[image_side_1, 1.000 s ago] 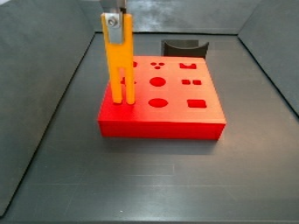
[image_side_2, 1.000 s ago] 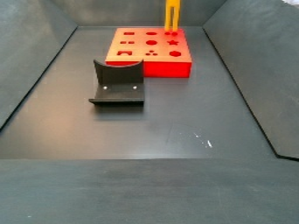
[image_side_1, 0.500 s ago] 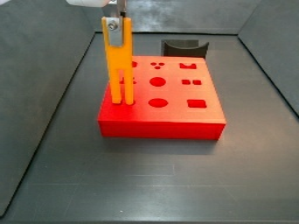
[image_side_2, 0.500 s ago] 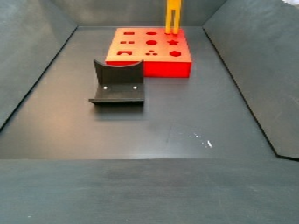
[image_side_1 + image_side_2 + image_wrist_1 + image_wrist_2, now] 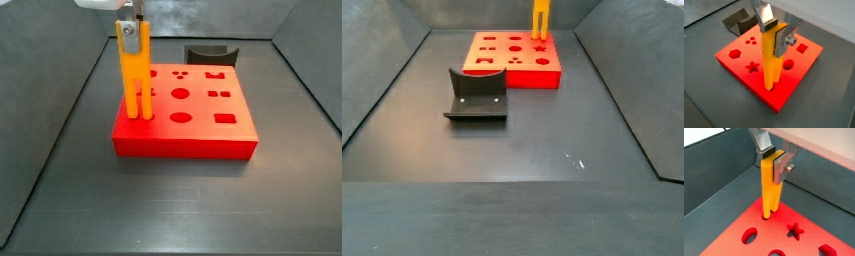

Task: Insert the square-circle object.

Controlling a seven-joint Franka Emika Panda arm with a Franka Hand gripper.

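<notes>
Here: square-circle object point(image 5: 134, 75), upright, prongs down just over two holes at a corner of the red block point(image 5: 194, 125). Tool point(image 5: 777, 31) above the block, silver fingers point(image 5: 785, 164) closed against the bar's upper end in both wrist views. Dark grey curved piece point(image 5: 477, 95) on the counter point(image 5: 543, 150), apart from the block.

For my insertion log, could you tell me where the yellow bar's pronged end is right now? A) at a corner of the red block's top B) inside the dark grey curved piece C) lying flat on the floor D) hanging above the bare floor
A: the square-circle object stands upright, clamped near its top between the gripper jaws, its prongs at a corner of the red block.
</notes>
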